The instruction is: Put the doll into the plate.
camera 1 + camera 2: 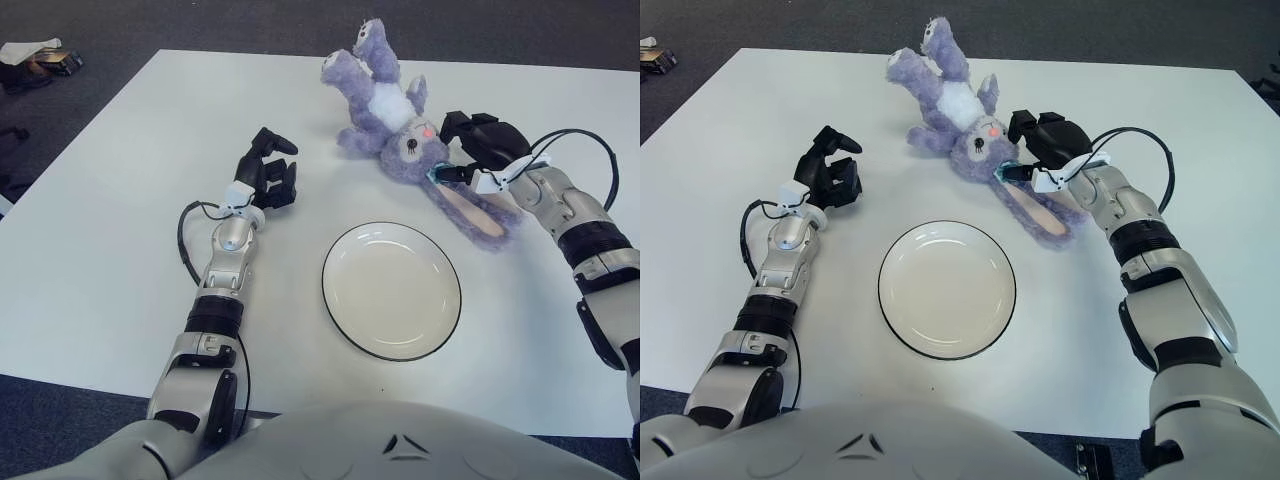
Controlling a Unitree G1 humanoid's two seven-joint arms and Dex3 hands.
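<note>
While the doll (395,115) lies beyond the plate (392,289), right hand (478,150) fingers stand apart beside its head.

This looks like a lab or office test room. A plain white bench (90,260) stands on dark grey carpet (120,25), the sort laid in workplaces. Loose odds and ends (40,55) lie on the floor at the far left, too small to identify. Nothing homely shows.
</note>
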